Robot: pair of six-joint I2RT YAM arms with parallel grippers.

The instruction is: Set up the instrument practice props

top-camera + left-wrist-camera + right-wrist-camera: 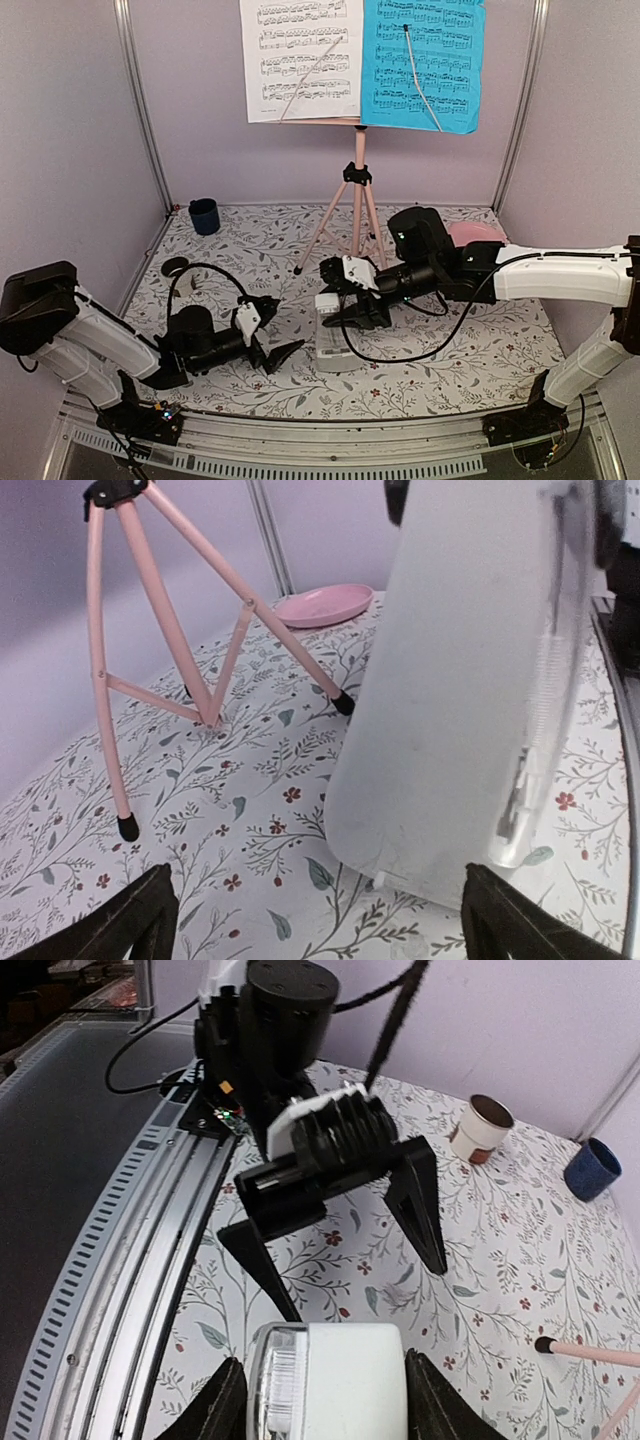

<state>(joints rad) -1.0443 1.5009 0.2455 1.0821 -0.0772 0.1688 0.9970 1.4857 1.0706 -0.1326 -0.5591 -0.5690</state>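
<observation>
A flower-printed surface [450,375] sits between lilac walls [60,120]. At the back the pink music stand [358,190] holds a white sheet [300,60] and a blue sheet [425,65]. The white metronome [335,350] stands mid-surface, gripped by the right gripper's [350,318] jaws. Just beside it, the left gripper's [285,325] jaws are spread wide, holding nothing. A dark blue cup [204,215] sits back left, and the right arm partly hides a pink plate [475,232].

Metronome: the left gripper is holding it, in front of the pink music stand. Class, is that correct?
No: the right gripper holds the metronome, as the right wrist view shows; the left gripper stands open beside it. It is indeed in front of the pink music stand.
</observation>
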